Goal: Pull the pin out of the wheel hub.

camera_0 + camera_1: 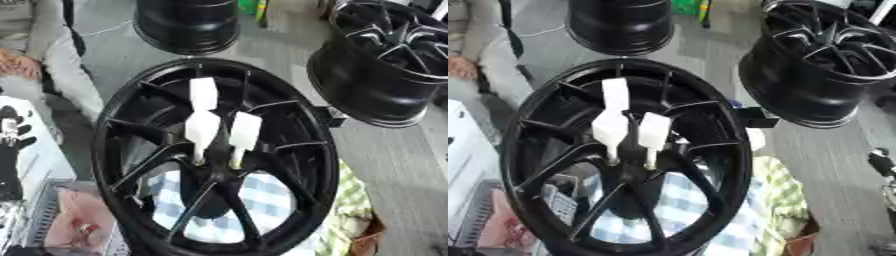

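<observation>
A large black multi-spoke wheel hub (pixel 219 160) stands tilted toward the camera and fills the centre of the scene, its lower rim resting above a blue-and-white checked cloth (pixel 262 200) that shows through the spokes. Three white flat-headed pins stick out of the hub's centre: an upper pin (pixel 203 93), a left pin (pixel 200 131) and a right pin (pixel 243 135), the lower two standing just beside each other with their thin shafts reaching down into the middle of the hub. All three look seated, so by this view the pulling has not begun and the whole task is left. At the far left edge, well apart from the pins, the robot's black left hand (pixel 12 131) shows with fingers spread and straight, grasping nothing. The right hand shows partly at the far right edge of the right eye view. Two other black wheels sit behind, a dark wheel at top centre (pixel 186 25) and a silver-spoked wheel at top right (pixel 385 60).
</observation>
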Robot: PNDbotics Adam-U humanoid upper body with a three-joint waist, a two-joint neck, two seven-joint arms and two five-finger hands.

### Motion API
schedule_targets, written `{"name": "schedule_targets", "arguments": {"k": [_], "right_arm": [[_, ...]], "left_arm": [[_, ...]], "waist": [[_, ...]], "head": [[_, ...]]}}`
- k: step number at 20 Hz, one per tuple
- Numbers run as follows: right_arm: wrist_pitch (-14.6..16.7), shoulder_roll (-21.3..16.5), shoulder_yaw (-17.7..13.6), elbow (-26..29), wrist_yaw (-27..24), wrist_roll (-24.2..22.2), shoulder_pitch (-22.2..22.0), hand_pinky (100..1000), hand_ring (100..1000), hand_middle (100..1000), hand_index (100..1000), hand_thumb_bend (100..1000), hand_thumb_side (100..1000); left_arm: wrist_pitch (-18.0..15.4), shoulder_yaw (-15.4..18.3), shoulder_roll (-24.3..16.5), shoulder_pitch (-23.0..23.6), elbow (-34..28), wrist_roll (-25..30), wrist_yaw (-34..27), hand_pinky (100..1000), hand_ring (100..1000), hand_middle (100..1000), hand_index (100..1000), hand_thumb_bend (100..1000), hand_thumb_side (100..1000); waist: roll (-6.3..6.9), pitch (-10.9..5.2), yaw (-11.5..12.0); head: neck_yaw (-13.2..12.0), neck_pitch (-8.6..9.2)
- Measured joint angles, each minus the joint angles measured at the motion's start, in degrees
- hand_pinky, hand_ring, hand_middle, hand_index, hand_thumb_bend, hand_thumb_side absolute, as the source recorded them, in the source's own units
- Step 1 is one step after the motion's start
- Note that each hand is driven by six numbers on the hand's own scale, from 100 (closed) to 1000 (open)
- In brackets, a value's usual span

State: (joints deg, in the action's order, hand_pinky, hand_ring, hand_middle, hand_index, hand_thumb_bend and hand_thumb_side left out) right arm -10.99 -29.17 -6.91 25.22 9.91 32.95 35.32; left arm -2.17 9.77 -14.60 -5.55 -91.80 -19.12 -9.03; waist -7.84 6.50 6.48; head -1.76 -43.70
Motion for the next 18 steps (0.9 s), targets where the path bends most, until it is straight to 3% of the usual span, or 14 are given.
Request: {"name": "schedule_targets", "arguments": {"k": [11,18], "right_arm": [[2.96,1.11,3.78,-1.57,-4.53,11.59,-0.23,627,696,836,967,100,426],[6.87,1.61,5.02,5.65,-6.52,17.88,-3.82,583,630,782,951,100,415]], "left_arm": [[0.0,0.0,0.0,0.0,0.0,0.0,-0.01,685,720,680,789,285,647],[0.0,0.0,0.0,0.0,0.0,0.0,-0.01,685,719,680,789,284,647]], "waist": [[0.0,0.0,0.15],[0.0,0.0,0.15]], "head": [[0.05,-0.01],[0.09,-0.01]]}}
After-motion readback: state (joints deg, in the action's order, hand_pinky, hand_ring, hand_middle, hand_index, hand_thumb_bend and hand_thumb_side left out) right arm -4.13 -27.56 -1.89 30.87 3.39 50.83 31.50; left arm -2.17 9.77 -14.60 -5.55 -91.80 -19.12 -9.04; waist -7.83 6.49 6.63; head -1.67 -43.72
